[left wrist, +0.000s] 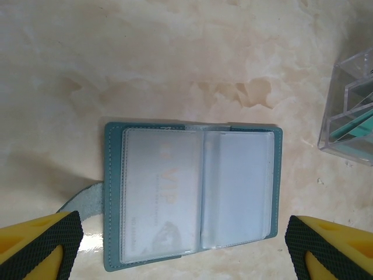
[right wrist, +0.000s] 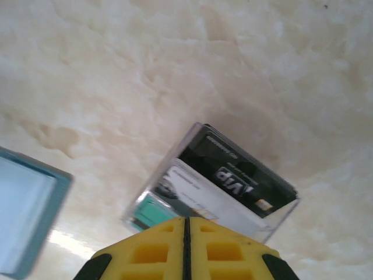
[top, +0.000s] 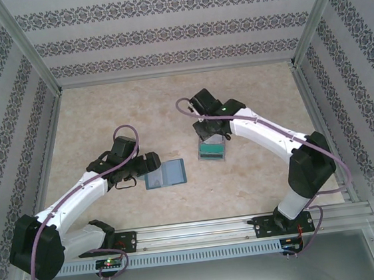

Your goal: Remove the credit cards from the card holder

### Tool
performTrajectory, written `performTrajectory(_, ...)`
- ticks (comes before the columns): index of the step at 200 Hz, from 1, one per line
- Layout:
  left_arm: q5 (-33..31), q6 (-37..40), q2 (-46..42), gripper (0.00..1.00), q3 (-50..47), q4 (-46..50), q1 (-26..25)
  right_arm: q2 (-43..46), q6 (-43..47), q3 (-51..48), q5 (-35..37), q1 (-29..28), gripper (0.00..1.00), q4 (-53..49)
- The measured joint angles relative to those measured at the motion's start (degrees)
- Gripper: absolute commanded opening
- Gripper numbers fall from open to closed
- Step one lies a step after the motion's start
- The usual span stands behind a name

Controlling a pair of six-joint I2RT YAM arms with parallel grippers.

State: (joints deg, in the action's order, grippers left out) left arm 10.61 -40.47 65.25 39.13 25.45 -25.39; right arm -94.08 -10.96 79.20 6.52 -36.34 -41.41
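Observation:
The card holder (left wrist: 192, 195) lies open and flat on the table, teal with two clear inner sleeves. A pale credit card (left wrist: 160, 192) with faint VIP lettering sits inside its left sleeve. My left gripper (left wrist: 183, 239) is open wide, its fingers standing either side of the holder without touching it. In the top view the card holder (top: 165, 176) is just right of the left gripper (top: 143, 171). A clear box (right wrist: 210, 186) holds a black VIP card (right wrist: 239, 175), a whitish card (right wrist: 204, 195) and a teal card (right wrist: 152, 211). My right gripper (right wrist: 186, 220) hovers over it, shut and empty.
The clear box (top: 212, 152) stands right of the card holder, under the right gripper (top: 212, 136). The pale marble-look tabletop (top: 103, 108) is walled by patterned panels, with a metal rail (top: 203, 230) along the near edge.

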Motion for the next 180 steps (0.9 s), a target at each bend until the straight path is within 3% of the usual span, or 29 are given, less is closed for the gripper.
performTrajectory(42,0.3,-0.1,0.0,0.9,-0.3,0.1,0.0,-0.3,-13.5,-1.8,-9.2,1.3,0.0,3.7)
performTrajectory(92,2.5,-0.7,0.9,0.82,-1.6,0.0,0.0,-5.8,-22.3,-3.1,-13.7,-6.0,0.0,6.3)
performTrajectory(114,3.1,-0.9,1.7,0.74,-1.7,-0.2,0.0,-8.3,-25.0,-4.2,-15.3,-8.8,0.0,7.6)
performTrajectory(165,5.0,-1.0,4.2,0.43,-1.7,-1.1,0.0,-12.4,-28.4,-7.5,-17.0,-9.9,0.0,9.9)
performTrajectory(180,5.4,-0.8,5.5,0.41,-1.7,-1.3,0.0,-13.2,-29.0,-8.5,-17.2,-9.9,0.0,10.5)
